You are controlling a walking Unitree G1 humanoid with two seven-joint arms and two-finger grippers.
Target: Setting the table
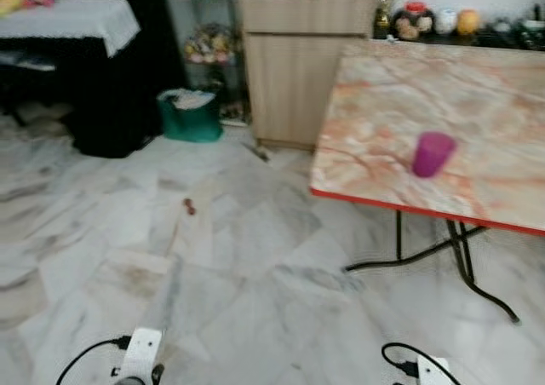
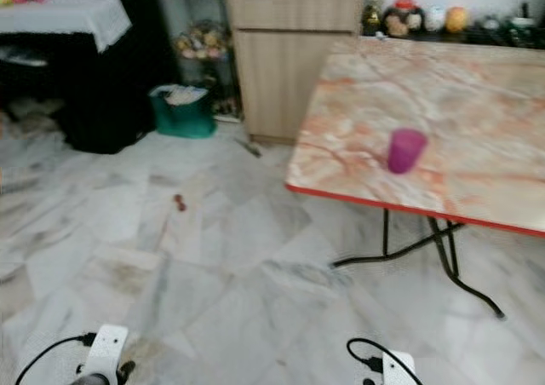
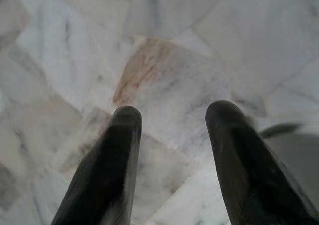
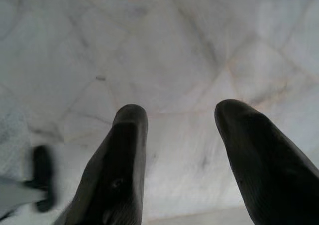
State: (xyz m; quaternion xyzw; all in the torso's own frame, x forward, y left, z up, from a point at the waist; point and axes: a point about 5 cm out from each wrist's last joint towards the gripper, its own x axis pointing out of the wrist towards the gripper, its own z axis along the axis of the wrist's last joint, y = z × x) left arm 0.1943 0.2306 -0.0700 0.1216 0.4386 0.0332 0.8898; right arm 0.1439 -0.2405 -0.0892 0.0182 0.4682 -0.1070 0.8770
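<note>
While both my left gripper (image 3: 172,118) and right gripper (image 4: 182,118) hang spread and empty over the marble floor (image 1: 128,232), I should square up to the table (image 1: 392,87) before reaching for the purple cup (image 1: 433,153) standing near its front edge.

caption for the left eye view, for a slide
Purple cup stands alone on the marble-patterned folding table, across the marble floor.

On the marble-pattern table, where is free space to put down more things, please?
The pink marble-pattern table is bare all around the purple plastic cup, up to its red front edge. The far edge is crowded with small ornaments.
</note>
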